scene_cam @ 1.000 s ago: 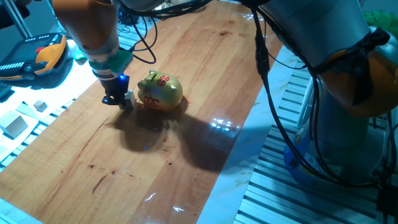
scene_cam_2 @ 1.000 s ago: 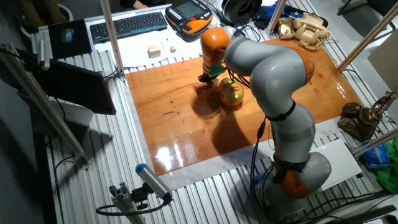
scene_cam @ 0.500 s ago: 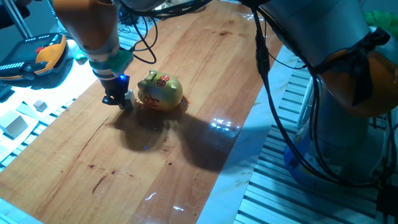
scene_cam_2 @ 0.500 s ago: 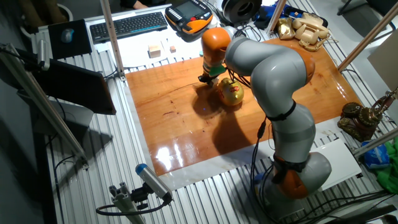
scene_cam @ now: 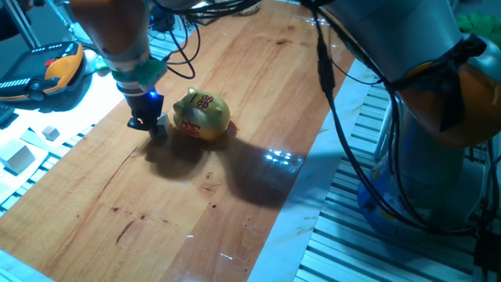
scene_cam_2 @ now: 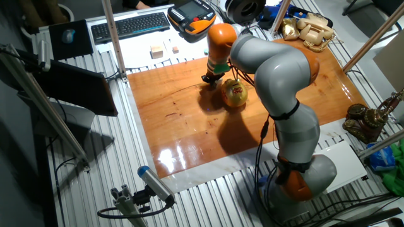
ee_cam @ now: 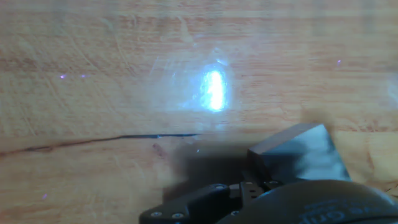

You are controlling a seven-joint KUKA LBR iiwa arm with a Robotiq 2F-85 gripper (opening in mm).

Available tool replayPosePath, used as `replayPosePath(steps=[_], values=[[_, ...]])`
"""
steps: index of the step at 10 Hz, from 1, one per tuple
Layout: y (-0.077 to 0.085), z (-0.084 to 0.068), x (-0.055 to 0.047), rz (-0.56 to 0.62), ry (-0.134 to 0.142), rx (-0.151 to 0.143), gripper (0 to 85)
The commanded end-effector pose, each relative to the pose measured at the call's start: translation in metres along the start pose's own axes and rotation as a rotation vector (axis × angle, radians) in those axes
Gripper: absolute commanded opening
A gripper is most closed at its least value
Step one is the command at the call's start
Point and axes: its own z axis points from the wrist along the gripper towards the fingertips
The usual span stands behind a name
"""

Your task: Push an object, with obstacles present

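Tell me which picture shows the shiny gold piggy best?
One fixed view shows the gold piggy bank best: it is close up, with red markings plain on its back and side. In the other fixed view the piggy bank is small and far off. The hand view does not show it.

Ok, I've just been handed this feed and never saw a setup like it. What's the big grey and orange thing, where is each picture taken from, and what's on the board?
The grey and orange thing is a robot arm. Its hand is down at the wooden board. Two pictures come from fixed cameras on different sides of the table; the blurry third comes from a camera on the hand, looking down at the wood. On the board sits a gold piggy bank with red markings. A small grey cube lies right against the hand, between it and the pig, seen best in the hand view. Nothing looks gripped; whether the fingers are open or shut I can't tell.
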Motion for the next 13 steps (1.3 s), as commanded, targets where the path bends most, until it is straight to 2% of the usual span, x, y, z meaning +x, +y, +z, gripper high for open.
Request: replayPosePath(steps=[1, 2, 3, 4, 7, 10, 13], values=[[0.0, 0.0, 0.0, -0.002, 0.007, 0.009, 0.0], [0.0, 0.0, 0.0, 0.01, 0.002, 0.02, 0.0], [0.0, 0.0, 0.0, -0.007, -0.023, 0.021, 0.0], [0.0, 0.0, 0.0, -0.044, -0.028, 0.035, 0.0], [0.0, 0.0, 0.0, -0.203, -0.02, 0.11, 0.0], [-0.002, 0.001, -0.003, -0.234, -0.016, 0.124, 0.0], [-0.018, -0.006, -0.014, -0.243, 0.002, 0.148, 0.0]])
